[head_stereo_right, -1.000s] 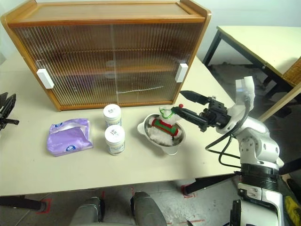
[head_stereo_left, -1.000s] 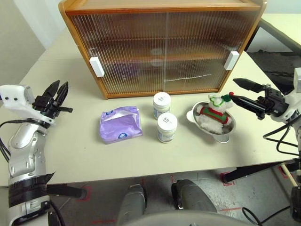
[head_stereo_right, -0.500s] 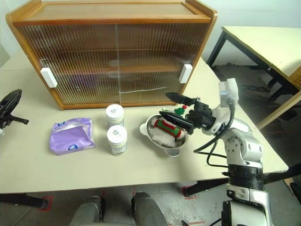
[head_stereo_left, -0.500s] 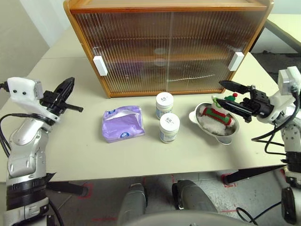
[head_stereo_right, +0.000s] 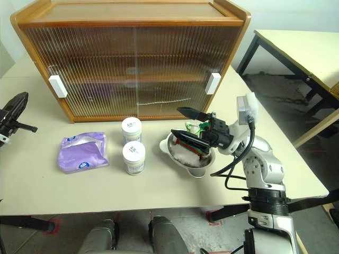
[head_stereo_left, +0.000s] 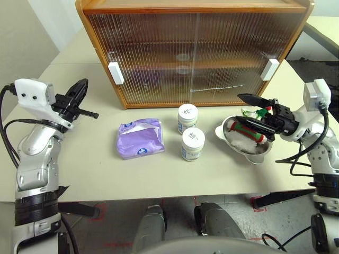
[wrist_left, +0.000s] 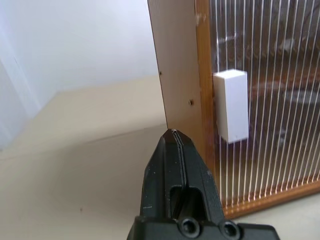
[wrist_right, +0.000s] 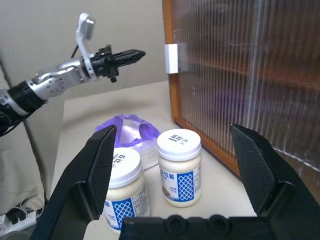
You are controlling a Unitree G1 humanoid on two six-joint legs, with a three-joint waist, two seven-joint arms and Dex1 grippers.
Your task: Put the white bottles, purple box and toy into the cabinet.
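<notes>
Head views: cabinet [head_stereo_left: 193, 50] at far side of table [head_stereo_left: 85, 169], both ribbed doors closed. Purple box [head_stereo_left: 139, 139] near left; two white bottles [head_stereo_left: 190, 132] centre, one behind the other; toy [head_stereo_left: 248, 131] lies in steel bowl [head_stereo_left: 244, 144] right. Right gripper [head_stereo_left: 243, 109] spread wide above the toy, holding nothing. Left gripper [head_stereo_left: 83, 91] far left, above the table.

Left wrist: fingers pressed together, empty, pointing at cabinet's left edge near white handle [wrist_left: 230, 105].

Right wrist: wide-open fingers frame the bottles, purple box behind.

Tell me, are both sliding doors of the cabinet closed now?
Yes. In the left eye view both ribbed doors of the cabinet cover its whole front, with the white handles at the outer edges.
</notes>
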